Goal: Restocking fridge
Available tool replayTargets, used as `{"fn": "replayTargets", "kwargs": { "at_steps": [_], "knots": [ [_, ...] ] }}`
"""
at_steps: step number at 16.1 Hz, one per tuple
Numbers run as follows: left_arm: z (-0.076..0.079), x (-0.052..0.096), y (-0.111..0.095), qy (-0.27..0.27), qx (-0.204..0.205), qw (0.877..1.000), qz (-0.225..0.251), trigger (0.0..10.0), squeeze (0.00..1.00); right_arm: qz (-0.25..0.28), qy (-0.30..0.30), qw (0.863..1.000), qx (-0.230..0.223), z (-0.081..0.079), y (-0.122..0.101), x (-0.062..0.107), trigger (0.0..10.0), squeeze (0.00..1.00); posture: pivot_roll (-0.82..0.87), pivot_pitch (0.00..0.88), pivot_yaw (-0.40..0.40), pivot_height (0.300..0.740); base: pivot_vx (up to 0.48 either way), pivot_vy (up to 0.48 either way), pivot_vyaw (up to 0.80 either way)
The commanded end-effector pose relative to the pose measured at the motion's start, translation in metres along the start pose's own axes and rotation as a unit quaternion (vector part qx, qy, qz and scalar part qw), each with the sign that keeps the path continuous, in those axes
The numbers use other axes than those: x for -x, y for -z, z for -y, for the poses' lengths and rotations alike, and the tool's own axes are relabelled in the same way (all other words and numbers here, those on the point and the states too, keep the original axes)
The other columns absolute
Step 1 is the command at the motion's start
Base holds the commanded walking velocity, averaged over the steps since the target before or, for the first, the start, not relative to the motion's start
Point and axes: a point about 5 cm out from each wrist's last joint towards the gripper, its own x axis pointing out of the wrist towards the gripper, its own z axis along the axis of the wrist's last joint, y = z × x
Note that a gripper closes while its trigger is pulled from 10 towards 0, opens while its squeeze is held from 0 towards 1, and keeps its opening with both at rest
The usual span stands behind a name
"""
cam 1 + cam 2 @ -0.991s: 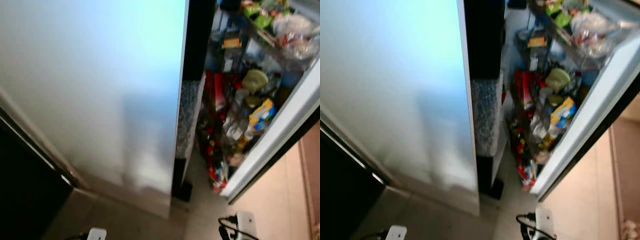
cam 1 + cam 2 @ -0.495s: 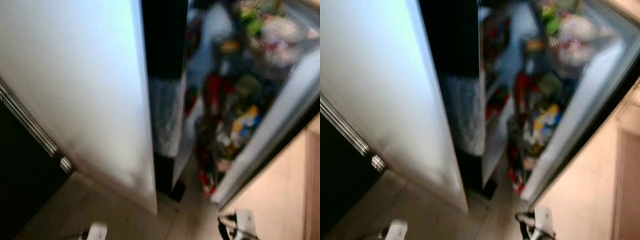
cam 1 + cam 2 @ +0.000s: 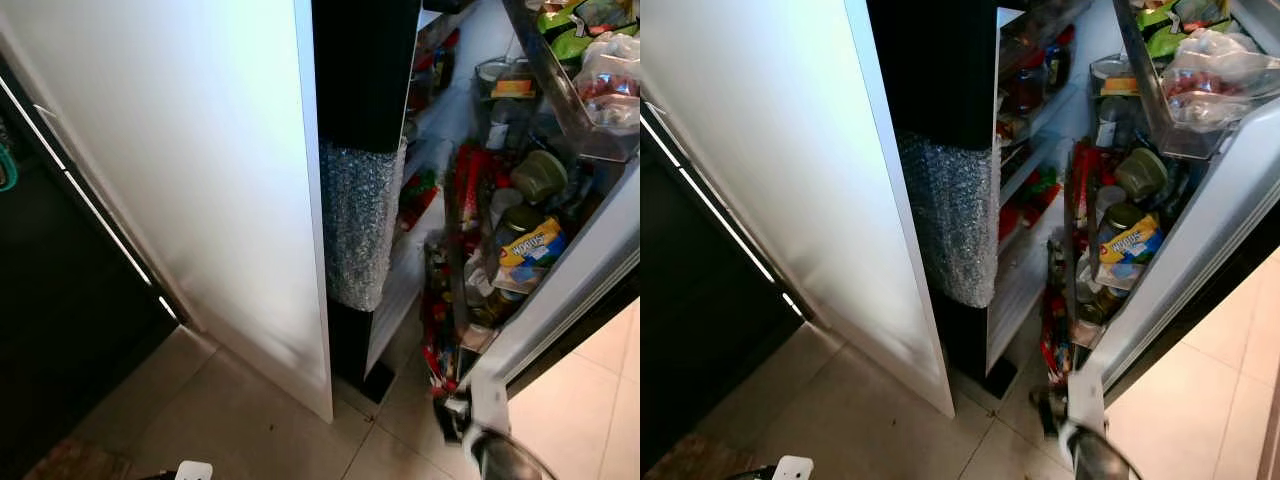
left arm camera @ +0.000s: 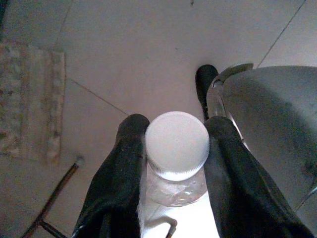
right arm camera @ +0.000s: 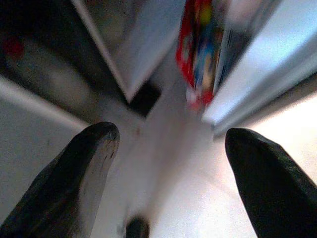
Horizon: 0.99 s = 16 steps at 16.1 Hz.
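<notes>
While fridge door (image 3: 560,290) stands open at right, bare tile floor (image 3: 230,420) nearest, left gripper (image 4: 176,134) pinching bottle (image 4: 177,148), cap facing camera, right gripper (image 5: 171,144) spread.

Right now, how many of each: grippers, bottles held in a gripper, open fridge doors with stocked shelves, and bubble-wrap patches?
Grippers: 2, the left gripper and the right gripper
Clear bottle with white cap, held by the left gripper: 1
Open fridge door with stocked shelves: 1
Bubble-wrap patch: 1
Total: 5
</notes>
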Motion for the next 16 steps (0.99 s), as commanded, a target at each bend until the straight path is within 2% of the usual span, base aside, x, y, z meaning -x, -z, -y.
{"fn": "replayTargets", "kwargs": {
  "at_steps": [1,3,6,7,9,11,13,16],
  "knots": [
    [-0.003,0.001,0.005,-0.005,-0.001,1.000,-0.008,10.0,0.00,0.026,0.031,0.999,-0.006,0.012,-0.009,0.000,10.0,0.00,-0.03,0.111,0.026,0.740,0.000,0.000,0.00],
    [-0.003,0.001,0.005,-0.005,-0.002,1.000,-0.009,10.0,0.00,0.066,0.044,0.997,-0.018,0.019,-0.028,-0.002,10.0,0.00,-0.03,0.113,0.028,0.740,0.000,0.000,0.00],
    [-0.003,0.001,0.006,-0.005,-0.006,1.000,-0.010,10.0,0.00,0.132,0.025,0.991,-0.026,0.021,-0.058,-0.004,10.0,0.00,-0.03,0.112,0.031,0.740,0.000,0.000,0.00],
    [-0.003,0.001,0.006,-0.005,-0.006,1.000,-0.010,10.0,0.00,0.135,0.023,0.990,-0.026,0.020,-0.059,-0.004,10.0,0.00,-0.03,0.112,0.031,0.740,0.000,0.000,0.00],
    [-0.002,0.001,0.005,-0.003,-0.008,1.000,-0.009,10.0,0.00,0.166,0.028,0.986,-0.011,0.021,-0.076,-0.005,10.0,0.00,-0.03,0.112,0.031,0.740,0.000,0.000,0.00],
    [-0.002,0.001,0.004,-0.003,-0.009,1.000,-0.008,10.0,0.00,0.190,0.037,0.981,-0.016,0.025,-0.088,-0.004,10.0,0.00,-0.03,0.112,0.033,0.740,0.000,0.000,0.00],
    [-0.003,0.001,0.004,-0.006,-0.010,1.000,-0.007,10.0,0.00,0.228,0.043,0.973,-0.018,0.031,-0.109,-0.002,10.0,0.00,-0.03,0.113,0.033,0.740,0.000,0.000,0.00],
    [-0.002,0.001,0.004,-0.004,-0.009,1.000,-0.006,10.0,0.00,0.254,0.035,0.966,-0.014,0.027,-0.122,-0.001,10.0,0.00,-0.03,0.113,0.033,0.740,0.000,0.000,0.00]
  ]
}}
